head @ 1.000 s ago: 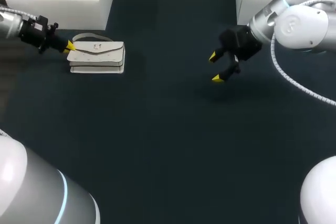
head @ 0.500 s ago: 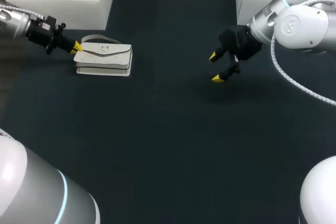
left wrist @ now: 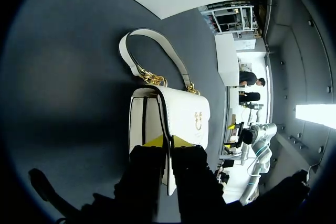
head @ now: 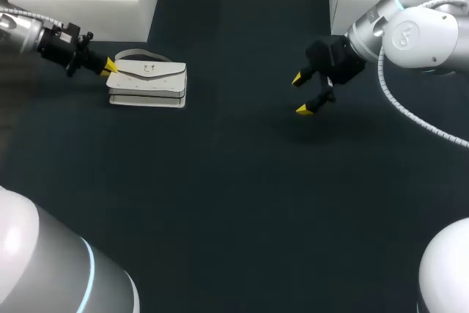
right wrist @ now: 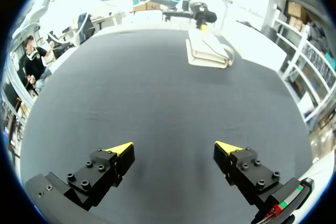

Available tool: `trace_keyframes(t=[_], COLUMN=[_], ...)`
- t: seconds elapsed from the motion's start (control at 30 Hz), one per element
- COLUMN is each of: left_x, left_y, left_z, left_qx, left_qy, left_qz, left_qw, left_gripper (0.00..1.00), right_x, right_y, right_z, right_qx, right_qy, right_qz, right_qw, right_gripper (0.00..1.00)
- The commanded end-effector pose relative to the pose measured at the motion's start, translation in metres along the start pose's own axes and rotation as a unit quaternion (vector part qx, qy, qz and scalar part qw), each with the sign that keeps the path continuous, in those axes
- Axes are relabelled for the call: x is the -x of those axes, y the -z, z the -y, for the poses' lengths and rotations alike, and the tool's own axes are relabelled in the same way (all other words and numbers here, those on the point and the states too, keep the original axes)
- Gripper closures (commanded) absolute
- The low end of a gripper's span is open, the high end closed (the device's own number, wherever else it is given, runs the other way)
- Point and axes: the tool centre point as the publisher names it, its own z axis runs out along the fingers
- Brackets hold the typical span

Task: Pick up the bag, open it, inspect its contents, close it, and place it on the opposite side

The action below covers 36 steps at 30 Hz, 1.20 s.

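The bag [head: 146, 84] lies on the far left part of the table [head: 220, 196]. The left gripper [head: 110, 66] is closed on its end. The right gripper [head: 300, 94] hangs wide open, well apart from it.

Left jaws pinched, right jaws wide.

On the table's [head: 234, 203] left, bag [head: 149, 84] with end in left claw [head: 111, 66].
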Motion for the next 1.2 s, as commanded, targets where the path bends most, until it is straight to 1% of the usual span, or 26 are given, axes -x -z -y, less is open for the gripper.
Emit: trace_keyframes(t=[0.03, 0.3, 0.4, 0.53, 0.67, 0.93, 0.97, 1.0, 1.03, 1.1, 1.2], left_x=[-0.009, -0.023, -0.031, -0.040, -0.046, -0.046, -0.045, -0.045, -0.045, -0.046, -0.048], left_y=[-0.018, -0.041, -0.050, -0.058, -0.066, -0.077, -0.078, -0.079, -0.078, -0.074, -0.065], left_z=[-0.018, -0.041, -0.048, -0.055, -0.056, -0.057, -0.057, -0.057, -0.058, -0.058, -0.060], left_qx=[-0.013, -0.045, -0.046, -0.034, -0.028, -0.010, -0.010, -0.008, -0.007, -0.008, -0.011], left_qy=[0.002, 0.014, 0.013, -0.002, -0.009, -0.005, -0.005, -0.005, -0.005, -0.005, -0.008], left_qz=[-0.001, 0.011, 0.006, -0.006, -0.006, -0.007, -0.007, -0.006, -0.007, -0.005, 0.003], left_qw=[1.000, 0.999, 0.999, 0.999, 1.000, 1.000, 1.000, 1.000, 1.000, 1.000, 1.000], left_gripper=[1.00, 1.00, 1.00, 1.00, 1.00, 1.00, 0.93, 0.72, 0.62, 0.56, 0.55], right_x=[0.001, 0.001, 0.001, 0.001, 0.001, 0.001, 0.001, 0.001, 0.001, 0.001, 0.001], right_y=[-0.001, -0.001, -0.001, -0.001, -0.001, -0.001, -0.001, -0.001, -0.001, -0.001, -0.001], right_z=[0.000, 0.000, 0.000, 0.000, 0.000, 0.000, 0.000, 0.000, 0.000, 0.000, 0.000], right_qx=[0.000, 0.000, 0.000, 0.000, 0.000, 0.000, 0.000, 0.000, 0.000, 0.000, 0.000], right_qy=[0.000, 0.000, 0.000, 0.000, 0.000, 0.000, 0.000, 0.000, 0.000, 0.000, 0.000], right_qz=[0.000, 0.000, 0.000, 0.000, 0.000, 0.000, 0.000, 0.000, 0.000, 0.000, 0.000], right_qw=[1.000, 1.000, 1.000, 1.000, 1.000, 1.000, 1.000, 1.000, 1.000, 1.000, 1.000], right_gripper=[0.00, 0.00, 0.00, 0.00, 0.00, 0.00, 0.00, 0.00, 0.00, 0.00, 0.00])
